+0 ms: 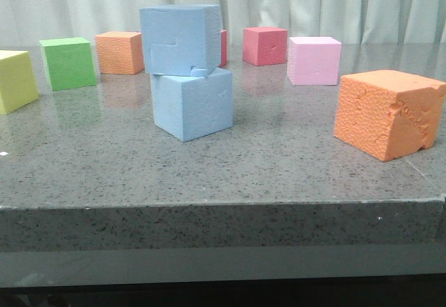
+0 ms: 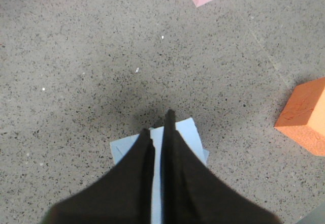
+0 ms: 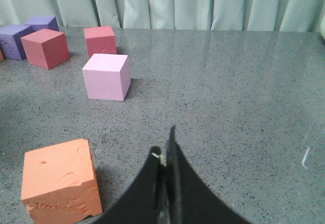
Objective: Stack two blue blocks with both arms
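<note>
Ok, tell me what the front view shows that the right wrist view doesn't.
Only the front view shows the two blue blocks stacked, the seamed upper block on the lower block, plus the green cube and yellow cube. Only the right wrist view shows the right gripper, shut, and purple cubes. Both show the pink cube and the near orange cube.
</note>
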Robot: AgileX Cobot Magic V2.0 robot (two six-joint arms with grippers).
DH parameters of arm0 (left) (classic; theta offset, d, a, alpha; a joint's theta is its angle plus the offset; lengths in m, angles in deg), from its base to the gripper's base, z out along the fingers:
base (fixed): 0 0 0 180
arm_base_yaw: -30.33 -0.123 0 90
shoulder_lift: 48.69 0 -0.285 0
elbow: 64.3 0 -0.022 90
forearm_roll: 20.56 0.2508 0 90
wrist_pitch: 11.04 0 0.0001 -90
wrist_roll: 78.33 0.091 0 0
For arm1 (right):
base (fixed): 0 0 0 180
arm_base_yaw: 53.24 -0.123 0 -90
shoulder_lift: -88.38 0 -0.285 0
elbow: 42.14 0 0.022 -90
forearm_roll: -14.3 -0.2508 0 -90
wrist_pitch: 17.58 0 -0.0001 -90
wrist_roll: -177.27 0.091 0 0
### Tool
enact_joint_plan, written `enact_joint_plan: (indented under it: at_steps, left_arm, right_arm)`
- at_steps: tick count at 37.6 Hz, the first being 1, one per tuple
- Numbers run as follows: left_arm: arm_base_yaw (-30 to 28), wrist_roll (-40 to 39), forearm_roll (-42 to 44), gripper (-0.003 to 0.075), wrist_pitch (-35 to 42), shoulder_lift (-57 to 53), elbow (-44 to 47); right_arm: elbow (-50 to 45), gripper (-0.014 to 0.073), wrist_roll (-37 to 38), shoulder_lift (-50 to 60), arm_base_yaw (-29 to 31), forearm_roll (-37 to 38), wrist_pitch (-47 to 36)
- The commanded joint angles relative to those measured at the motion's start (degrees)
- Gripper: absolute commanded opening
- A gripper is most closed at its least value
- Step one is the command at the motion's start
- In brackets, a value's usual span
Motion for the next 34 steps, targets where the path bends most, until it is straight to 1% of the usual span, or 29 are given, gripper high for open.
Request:
enact_joint_plan:
  at_steps: [1, 8, 18, 20, 24, 27, 31, 34]
  left_arm:
    - [0.4, 0.1, 0.7, -0.002, 1.0, -2.9, -1.9]
    - [0.4, 0.1, 5.0, -0.002, -3.0, -3.1, -1.9]
    - [0.4, 0.1, 7.2, -0.002, -3.0, -5.9, -1.9]
    - [0.4, 0.1, 9.2, -0.002, -3.0, -6.8, -1.9]
    - [0.4, 0.1, 16.6, -0.002, -3.0, -8.4, -1.3]
    - [-0.2, 0.1, 19.5, -0.002, -3.0, -9.7, -0.5]
    - [-1.9, 0.1, 19.5, -0.002, -2.6, -12.0, 1.6]
    - [-3.2, 0.1, 19.4, -0.002, -0.8, -14.2, 4.1]
  right_arm:
    - [1.6, -0.0068, -0.3, -0.2, 0.1, 0.4, -4.4]
    - [1.6, -0.0068, -0.3, -0.2, 0.1, 0.4, -4.4]
    - [1.6, -0.0068, -0.3, -0.2, 0.1, 0.4, -4.5]
    - [1.6, -0.0068, -0.3, -0.2, 0.1, 0.4, -4.5]
    - [1.6, -0.0068, -0.3, -0.2, 0.1, 0.4, -4.5]
    - [1.6, -0.0068, -0.3, -0.2, 0.1, 0.4, -4.4]
    - [1.6, -0.0068, -0.3, -0.2, 0.1, 0.4, -4.4]
    - [1.6, -0.0068, -0.3, -0.2, 0.1, 0.4, -4.4]
